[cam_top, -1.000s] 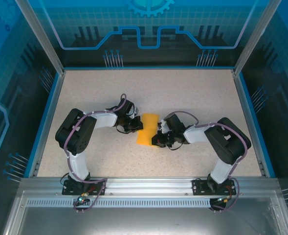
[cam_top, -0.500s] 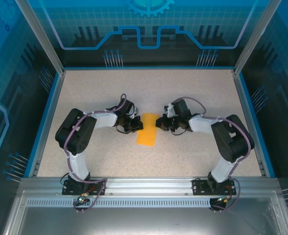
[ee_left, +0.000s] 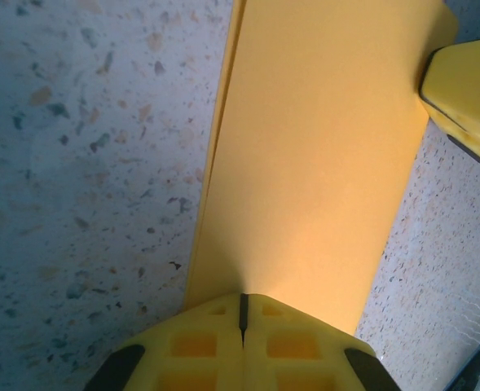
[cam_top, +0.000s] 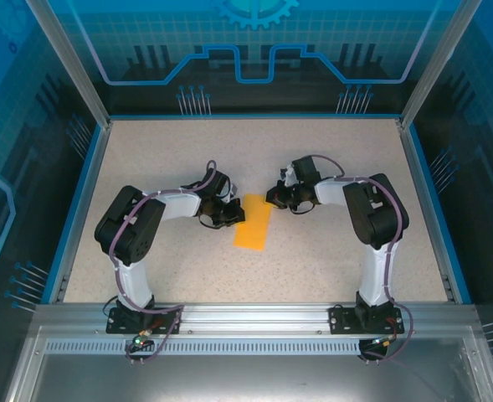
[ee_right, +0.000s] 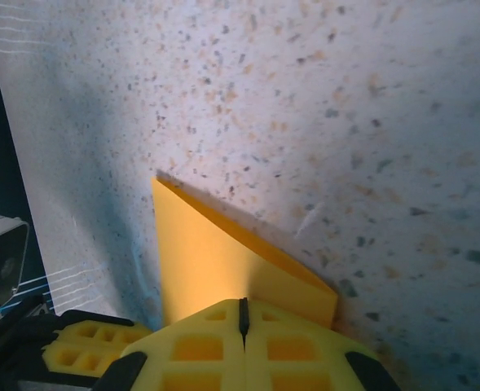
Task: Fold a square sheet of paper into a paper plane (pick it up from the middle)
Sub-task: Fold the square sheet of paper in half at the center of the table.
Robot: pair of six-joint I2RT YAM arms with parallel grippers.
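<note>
Paper (cam_top: pixel 253 222) folded on speckled table (cam_top: pixel 330 159); left tool (cam_top: pixel 233 217), right tool (cam_top: pixel 273 199) both closed, seemingly pressing its opposite edges.

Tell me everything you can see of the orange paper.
The sheet of paper is plain orange-yellow, thin and matte, folded into a narrow strip with layers showing along one side. It lies slightly slanted on the speckled table. The shut left tool touches its edge; the shut right tool meets a far corner.
</note>
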